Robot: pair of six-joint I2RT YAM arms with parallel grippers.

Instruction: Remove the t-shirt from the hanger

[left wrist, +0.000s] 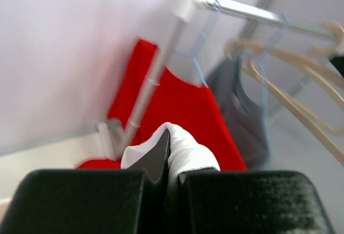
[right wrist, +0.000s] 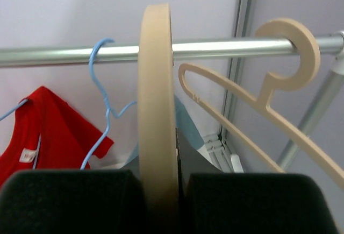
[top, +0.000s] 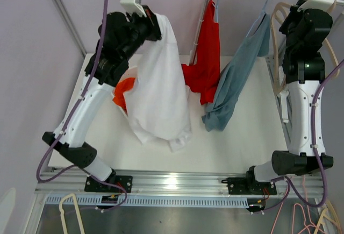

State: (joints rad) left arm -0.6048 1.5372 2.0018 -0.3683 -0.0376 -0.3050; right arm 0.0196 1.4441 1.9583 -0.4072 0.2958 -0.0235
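T-shirt (top: 161, 94) fold vanishes between the clamped left fingers (left wrist: 80, 201).

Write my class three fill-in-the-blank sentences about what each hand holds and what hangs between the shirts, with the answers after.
1. The left hand is shut on the ____ t-shirt.
2. The right hand is shut on a beige ____.
3. In the top view, the garment hanging between the t-shirt and the grey-blue shirt is ____.
Missing words: white; hanger; red.
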